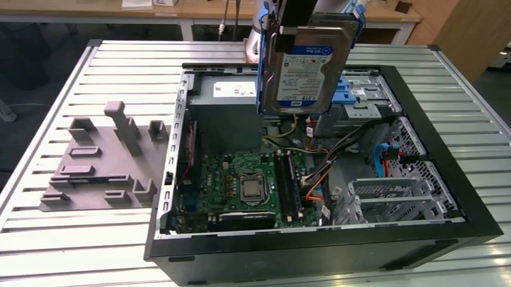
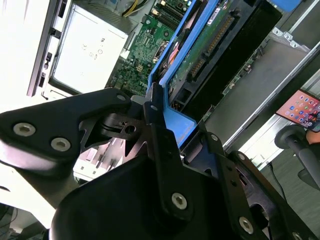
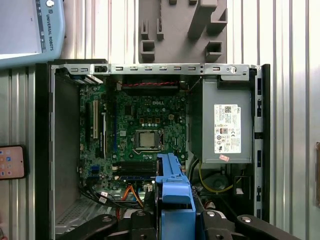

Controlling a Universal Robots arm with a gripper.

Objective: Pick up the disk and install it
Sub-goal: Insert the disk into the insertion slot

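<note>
The disk, silver with a white-and-blue label and a blue rail frame, hangs upright in the air over the back of the open computer case. My gripper is shut on its upper end. In the second wrist view the black fingers clamp the blue rail beside the disk's green circuit board. The first wrist view looks straight down past the disk's blue frame into the case. A drive bay with blue rails lies just beyond and below the disk.
Inside the case are the green motherboard, the grey power supply and loose cables. A grey moulded fixture lies on the slatted table at the exterior view's left. A phone rests beside the case.
</note>
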